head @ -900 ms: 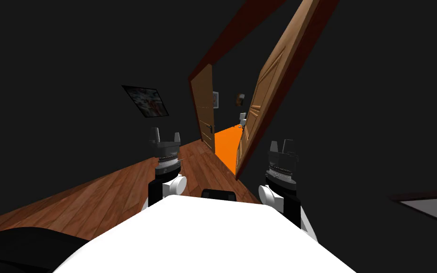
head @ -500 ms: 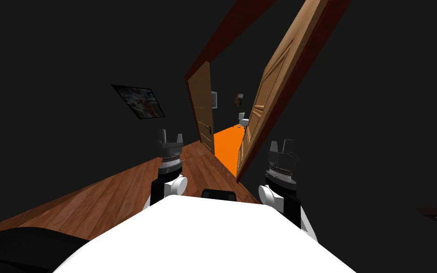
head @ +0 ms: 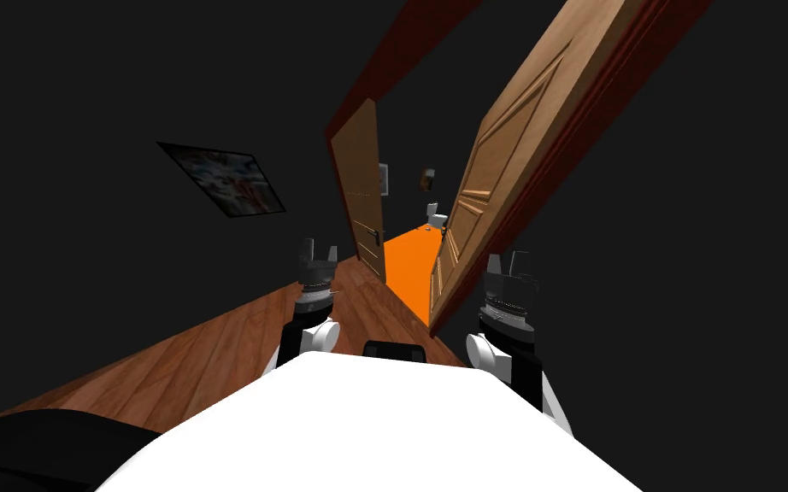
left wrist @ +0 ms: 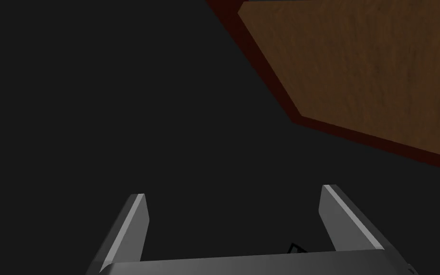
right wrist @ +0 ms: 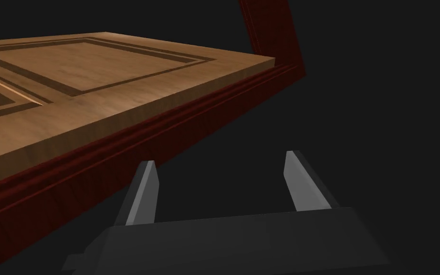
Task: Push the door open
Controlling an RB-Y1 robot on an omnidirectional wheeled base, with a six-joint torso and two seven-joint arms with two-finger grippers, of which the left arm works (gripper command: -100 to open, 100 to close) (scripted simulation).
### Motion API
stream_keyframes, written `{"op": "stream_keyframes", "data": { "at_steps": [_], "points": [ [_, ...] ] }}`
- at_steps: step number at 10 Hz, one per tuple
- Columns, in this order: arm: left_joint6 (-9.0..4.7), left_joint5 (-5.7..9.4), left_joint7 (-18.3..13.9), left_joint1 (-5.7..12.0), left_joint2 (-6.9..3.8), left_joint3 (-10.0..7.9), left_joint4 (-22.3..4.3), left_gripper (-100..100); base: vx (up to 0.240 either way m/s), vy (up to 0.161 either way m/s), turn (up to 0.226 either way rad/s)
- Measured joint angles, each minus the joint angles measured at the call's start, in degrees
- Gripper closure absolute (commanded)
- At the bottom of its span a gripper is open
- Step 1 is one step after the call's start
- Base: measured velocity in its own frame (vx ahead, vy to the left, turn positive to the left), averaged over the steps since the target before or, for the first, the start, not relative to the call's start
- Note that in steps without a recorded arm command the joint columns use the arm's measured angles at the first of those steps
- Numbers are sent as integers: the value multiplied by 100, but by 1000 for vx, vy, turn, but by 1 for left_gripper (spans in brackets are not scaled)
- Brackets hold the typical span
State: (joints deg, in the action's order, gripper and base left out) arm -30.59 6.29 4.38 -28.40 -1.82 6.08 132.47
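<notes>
Brown panelled door: at 1 o'clock of me, swung well clear of the dark red frame.
Orange floor: seen through the gap at 12 o'clock.
Change in view: the whole head view has shifted and the door looms larger than a moment ago. I judge this to be my own advance, not further swing of the door.
Left gripper: has reached forward towards 12 o'clock, nearer the gap. Fingers stand apart, nothing between them.
Right gripper: has kept its place at 1 o'clock, just beside the door's foot. Fingers apart and empty. Whether it touches the door cannot be told.
Second door: at 11 o'clock, with a handle.
Task standing: judged still early. A push from the right side would widen the gap.
</notes>
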Motion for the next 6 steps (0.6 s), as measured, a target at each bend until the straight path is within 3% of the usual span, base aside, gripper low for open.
{"op": "stream_keyframes", "data": {
  "at_steps": [4,6],
  "points": [
    [91,6,-5,-13,-200,201,-302,-100,164,124,-105],
    [162,24,-17,62,-298,265,-521,-100,150,146,-124]
  ]
}}
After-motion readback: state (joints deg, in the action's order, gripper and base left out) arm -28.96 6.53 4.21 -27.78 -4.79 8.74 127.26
